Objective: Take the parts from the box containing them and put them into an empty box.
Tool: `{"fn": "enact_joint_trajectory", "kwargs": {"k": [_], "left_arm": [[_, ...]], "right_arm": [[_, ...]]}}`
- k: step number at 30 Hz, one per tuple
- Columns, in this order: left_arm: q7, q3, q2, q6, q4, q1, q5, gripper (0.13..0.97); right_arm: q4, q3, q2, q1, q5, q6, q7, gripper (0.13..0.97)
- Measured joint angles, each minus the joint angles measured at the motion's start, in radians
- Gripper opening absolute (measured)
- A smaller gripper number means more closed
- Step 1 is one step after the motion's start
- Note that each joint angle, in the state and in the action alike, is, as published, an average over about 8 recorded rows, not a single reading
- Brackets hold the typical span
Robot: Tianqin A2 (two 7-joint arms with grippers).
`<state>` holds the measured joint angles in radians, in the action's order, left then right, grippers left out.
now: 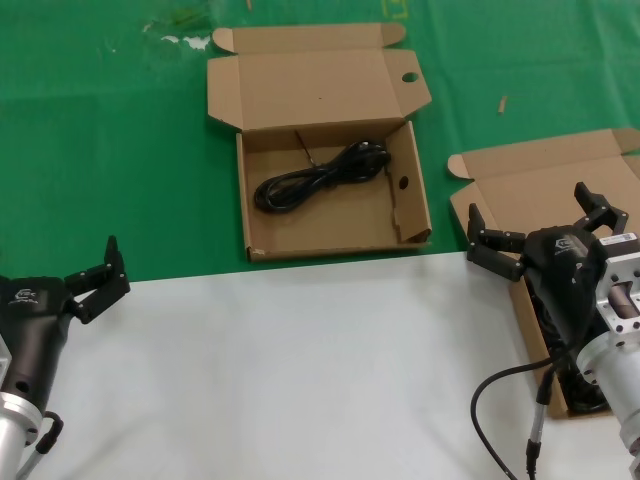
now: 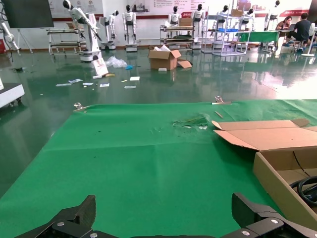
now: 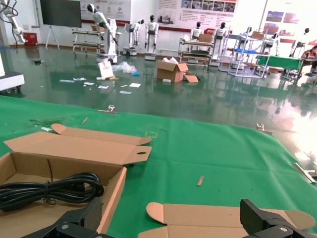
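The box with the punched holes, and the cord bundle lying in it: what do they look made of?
The box with the punched holes looks like brown corrugated cardboard, matt, with folded flaps and raw cut edges. The cord bundle looks like black rubber- or plastic-jacketed cable with a slight sheen; which one cannot be told.

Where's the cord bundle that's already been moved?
In the head view, the cord bundle lies inside the holed box at centre, on the green cloth.

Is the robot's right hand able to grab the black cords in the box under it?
Probably yes. The right hand hangs open just above the open box at the table's right edge, lid folded back. The black cords lie mostly hidden beneath its wrist, with nothing visible covering them.
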<state>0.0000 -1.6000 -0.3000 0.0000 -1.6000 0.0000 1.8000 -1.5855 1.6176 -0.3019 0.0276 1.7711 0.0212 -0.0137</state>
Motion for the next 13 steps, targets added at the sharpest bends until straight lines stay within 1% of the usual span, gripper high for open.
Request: {"fn": "enact_joint_trajectory", "kwargs": {"k": [13], "left_arm": [[0.0, 0.0, 0.0, 0.0, 0.0, 0.0, 0.0, 0.966]], "right_arm": [[0.0, 0.0, 0.0, 0.0, 0.0, 0.0, 0.0, 0.966]]}}
